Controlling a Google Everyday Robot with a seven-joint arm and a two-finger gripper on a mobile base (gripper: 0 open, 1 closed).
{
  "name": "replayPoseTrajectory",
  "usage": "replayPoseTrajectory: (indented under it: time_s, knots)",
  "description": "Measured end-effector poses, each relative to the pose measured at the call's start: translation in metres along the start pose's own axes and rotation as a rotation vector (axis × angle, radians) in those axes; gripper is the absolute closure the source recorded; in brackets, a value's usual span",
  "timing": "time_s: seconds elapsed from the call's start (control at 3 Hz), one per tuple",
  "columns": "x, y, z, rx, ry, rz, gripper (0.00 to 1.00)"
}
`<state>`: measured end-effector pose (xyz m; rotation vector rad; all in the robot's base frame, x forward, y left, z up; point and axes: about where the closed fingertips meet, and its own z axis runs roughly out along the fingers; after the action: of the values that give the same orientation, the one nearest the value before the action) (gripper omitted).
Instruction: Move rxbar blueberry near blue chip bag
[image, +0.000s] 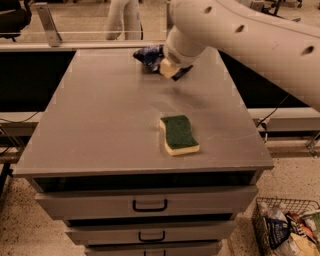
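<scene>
Desk (100, 125) with a flat grey top fills the middle of the camera view, with handled drawers (150, 205) stacked beneath it. A thick white robot arm (240, 30) reaches in from the upper right to the far edge of the desk. At its end the claw (171, 68) is closed on the rxbar blueberry (183, 73), of which only a dark navy sliver shows beside a cream-coloured fingertip (168, 67). The wrinkly blue chip bag (148, 54) lies at the far edge of the desk, just left of the claw and partly hidden by it, so the bar is right beside the bag. A sponge (178, 134), green on top and yellow below, lies nearer the front, well apart from both. A wire basket (287, 227) of packets stands on the floor at the lower right.
</scene>
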<state>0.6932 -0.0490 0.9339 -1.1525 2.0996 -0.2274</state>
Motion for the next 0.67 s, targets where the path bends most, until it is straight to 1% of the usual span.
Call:
replayPoseTrajectory:
  time_s: [0.33,0.67]
  knots:
    - [0.044,-0.035,0.001,0.066,0.063,0.06,1.0]
    - [0.083,-0.058,0.001,0.112,0.122,0.114,1.0]
